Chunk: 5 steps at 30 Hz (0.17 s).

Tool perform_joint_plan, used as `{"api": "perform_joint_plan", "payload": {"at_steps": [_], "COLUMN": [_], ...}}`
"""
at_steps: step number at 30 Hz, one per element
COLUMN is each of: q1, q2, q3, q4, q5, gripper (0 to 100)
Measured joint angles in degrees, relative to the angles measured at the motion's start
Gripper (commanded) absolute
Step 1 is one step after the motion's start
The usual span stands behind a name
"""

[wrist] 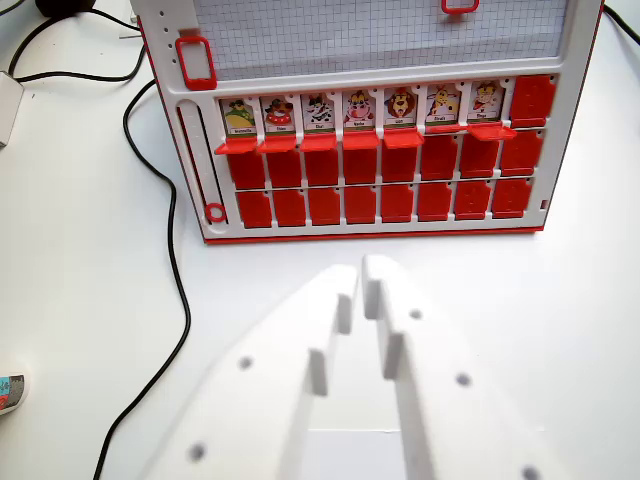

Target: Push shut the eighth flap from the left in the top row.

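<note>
A red-and-white flap board (375, 150) lies on the white table ahead of me. In its top row, several flaps stand open and show animal picture cards, such as a lion (401, 105). The eighth flap from the left (532, 100), at the row's right end, lies flat and shows only red. The two rows below are all red, flaps down. My white gripper (362, 272) fills the lower middle of the wrist view, its two fingers nearly together with nothing between them. It hovers short of the board's near edge, apart from it.
A black cable (170, 260) snakes down the wrist view's left side of the board. A red slider knob (196, 60) sits on the board's upper left, another red clip (459, 6) at the top. A small coloured object (8, 392) lies at the left edge.
</note>
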Motion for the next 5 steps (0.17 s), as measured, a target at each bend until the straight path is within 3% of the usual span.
{"api": "perform_joint_plan", "payload": {"at_steps": [5], "q1": [0.0], "q2": [0.2], "q3": [0.0], "q4": [-0.4], "q5": [-0.7], "gripper": [0]}}
